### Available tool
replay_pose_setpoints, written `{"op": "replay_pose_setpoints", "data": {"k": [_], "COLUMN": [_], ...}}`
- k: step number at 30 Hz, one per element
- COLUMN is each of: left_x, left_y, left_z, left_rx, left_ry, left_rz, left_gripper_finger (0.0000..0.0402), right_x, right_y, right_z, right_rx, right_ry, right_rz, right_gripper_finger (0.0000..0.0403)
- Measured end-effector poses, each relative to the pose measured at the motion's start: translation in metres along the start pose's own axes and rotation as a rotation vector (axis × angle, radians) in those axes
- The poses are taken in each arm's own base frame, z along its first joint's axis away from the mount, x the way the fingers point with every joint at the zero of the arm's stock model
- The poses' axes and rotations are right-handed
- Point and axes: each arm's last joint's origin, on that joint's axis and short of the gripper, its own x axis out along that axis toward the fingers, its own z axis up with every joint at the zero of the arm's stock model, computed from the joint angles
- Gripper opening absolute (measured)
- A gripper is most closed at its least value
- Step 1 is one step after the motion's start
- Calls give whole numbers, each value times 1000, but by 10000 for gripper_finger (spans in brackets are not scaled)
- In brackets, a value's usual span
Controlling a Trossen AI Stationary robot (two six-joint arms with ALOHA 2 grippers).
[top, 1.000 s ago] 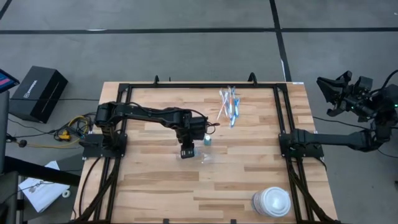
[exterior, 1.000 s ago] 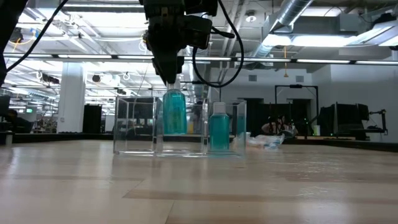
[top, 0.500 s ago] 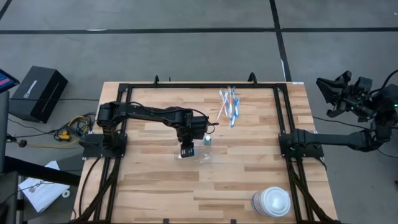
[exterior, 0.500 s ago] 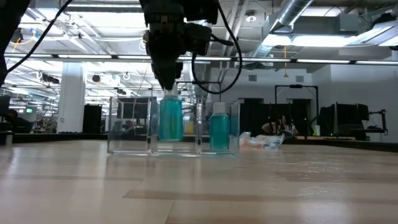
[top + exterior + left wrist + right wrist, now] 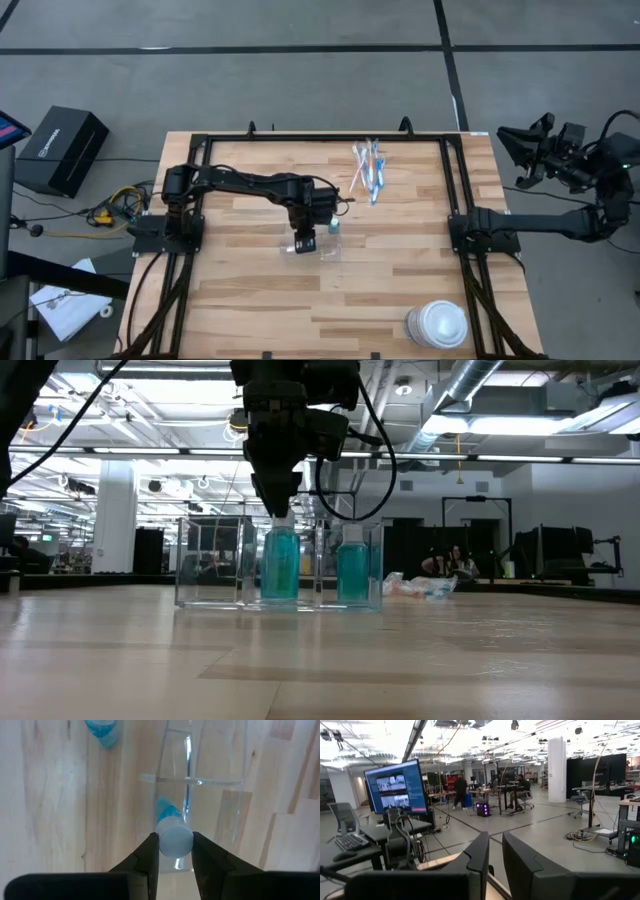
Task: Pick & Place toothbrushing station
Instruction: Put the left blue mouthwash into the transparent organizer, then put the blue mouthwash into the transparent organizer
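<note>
- Left wrist view shows the left gripper (image 5: 175, 851) clamped on the white cap of a small blue-green bottle (image 5: 170, 822); the two dark fingers (image 5: 149, 857) press the cap from both sides, and the bottle hangs below them over a clear plastic organizer (image 5: 210, 800).
- In the low view, this bottle (image 5: 280, 565) is down inside the organizer (image 5: 215, 565), in a middle compartment. Whether its bottom touches the floor of the compartment, I cannot tell.
- A second blue-green bottle (image 5: 352, 568) stands upright at 3 o'clock from the held one, in or just behind the neighbouring compartment; the clear walls do not let me decide.
- In the high view, the organizer (image 5: 325, 250) lies near the middle of the wooden table (image 5: 240, 310), and the toothbrushes (image 5: 368, 168) lie in a loose bunch at about 1 o'clock from it, well apart. A white round lidded container (image 5: 437, 324) sits toward 4 o'clock, near the table edge.
- The right gripper (image 5: 520, 150) waits off the table at 3 o'clock; its fingers stand slightly apart and hold nothing.
- My judgement: the bottle is light and stiff, but the cap is smooth and round, so it can slip or swing. The cap is the good place to hold. The organizer seems light and may slide if the bottle pushes its wall.
</note>
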Motion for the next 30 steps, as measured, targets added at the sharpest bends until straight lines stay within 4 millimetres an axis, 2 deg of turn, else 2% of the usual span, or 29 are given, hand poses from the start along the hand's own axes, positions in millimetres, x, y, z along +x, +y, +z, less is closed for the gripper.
{"op": "replay_pose_setpoints", "data": {"k": [10, 21, 30], "left_x": [-5, -6, -6], "left_y": [1, 0, 0], "left_z": [0, 2, 3], "left_rx": [-1, 4, 7], "left_ry": [-29, -52, -64], "left_rz": [56, 40, 36], "left_gripper_finger": [83, 155, 152], "right_x": [1, 1, 1], "right_y": [0, 0, 1], "right_z": [1, 1, 1], "right_rx": [-3, -2, -2], "right_ry": [-3, -6, -6], "right_rz": [1, 3, 9], "right_gripper_finger": [47, 47, 47]}}
